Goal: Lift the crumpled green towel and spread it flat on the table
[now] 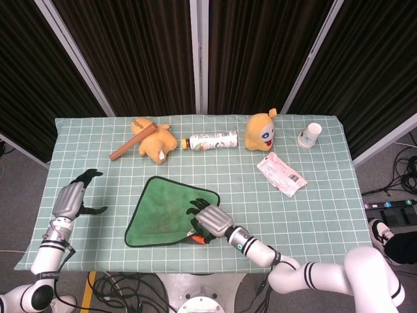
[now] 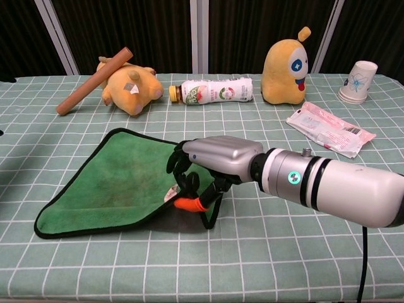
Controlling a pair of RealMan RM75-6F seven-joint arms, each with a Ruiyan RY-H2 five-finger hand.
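Green towel (image 2: 117, 183) corner clamped in right hand (image 2: 211, 161) fingers (left hand (image 1: 70, 199) fingers apart, idle).

The right hand (image 2: 211, 165) covers the near right corner of the green towel (image 2: 117, 183), so whether the fingers pinch the cloth or only press on it cannot be told. The left hand (image 1: 73, 197), well apart from the towel, shows whole only in the head view. The print on the bottle (image 2: 213, 91) beyond the towel and on the flat packet (image 2: 329, 129) is too small to read.
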